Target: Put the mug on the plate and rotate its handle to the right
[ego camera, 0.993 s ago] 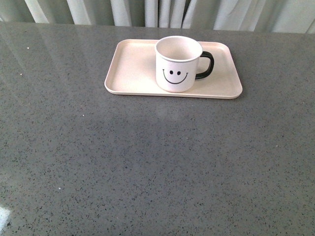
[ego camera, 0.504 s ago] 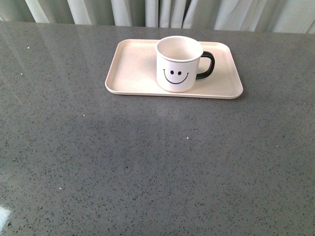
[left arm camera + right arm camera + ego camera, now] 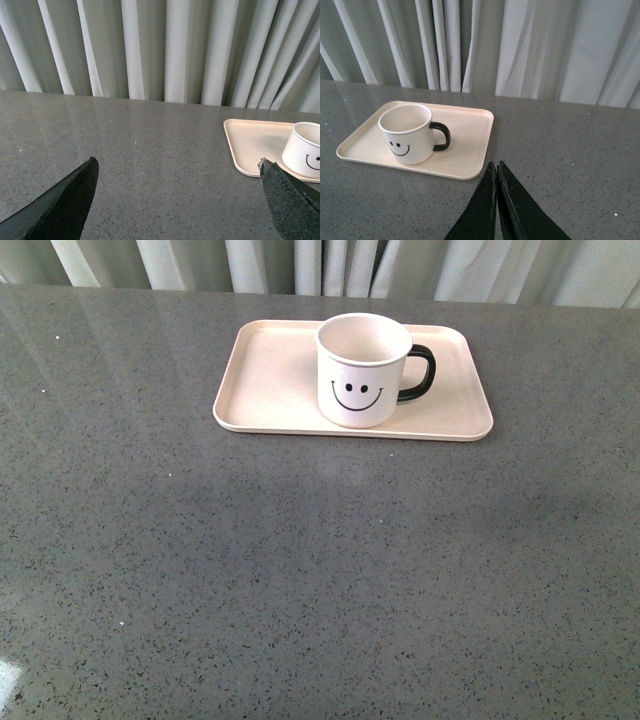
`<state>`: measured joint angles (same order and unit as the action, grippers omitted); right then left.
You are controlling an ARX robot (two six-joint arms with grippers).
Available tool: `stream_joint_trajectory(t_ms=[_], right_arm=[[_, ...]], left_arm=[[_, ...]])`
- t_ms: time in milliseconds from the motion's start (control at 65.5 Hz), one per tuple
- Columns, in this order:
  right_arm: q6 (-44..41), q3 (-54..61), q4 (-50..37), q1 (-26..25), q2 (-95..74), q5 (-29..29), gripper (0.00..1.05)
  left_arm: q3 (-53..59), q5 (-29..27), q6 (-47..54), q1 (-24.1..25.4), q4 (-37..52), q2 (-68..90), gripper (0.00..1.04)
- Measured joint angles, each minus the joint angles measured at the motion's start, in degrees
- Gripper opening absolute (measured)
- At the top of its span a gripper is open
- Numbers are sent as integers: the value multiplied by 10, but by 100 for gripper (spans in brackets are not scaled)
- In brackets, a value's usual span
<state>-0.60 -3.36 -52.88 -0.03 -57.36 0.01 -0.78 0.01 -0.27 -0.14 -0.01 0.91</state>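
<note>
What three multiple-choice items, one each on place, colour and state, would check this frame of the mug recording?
1. Where does the mug stand?
A. on the plate
B. on the bare table
C. held in a hand

2. What colour is the handle?
A. white
B. black
C. pink

3. How are the two hands set?
A. both shut
B. left hand open, right hand shut
C. left shut, right open

Answers:
1 A, the mug sits upright inside the plate's rim.
2 B, the loop is glossy black and points right in the front view.
3 B, the left fingers are spread wide and the right fingers touch.
</note>
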Motion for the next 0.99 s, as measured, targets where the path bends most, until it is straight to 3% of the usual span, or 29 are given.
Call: stream_joint_trajectory(t_ms=[993], right_arm=[[0, 23, 326, 0, 371, 0, 2]], left_arm=[[0, 0, 0, 0, 0, 0, 96]])
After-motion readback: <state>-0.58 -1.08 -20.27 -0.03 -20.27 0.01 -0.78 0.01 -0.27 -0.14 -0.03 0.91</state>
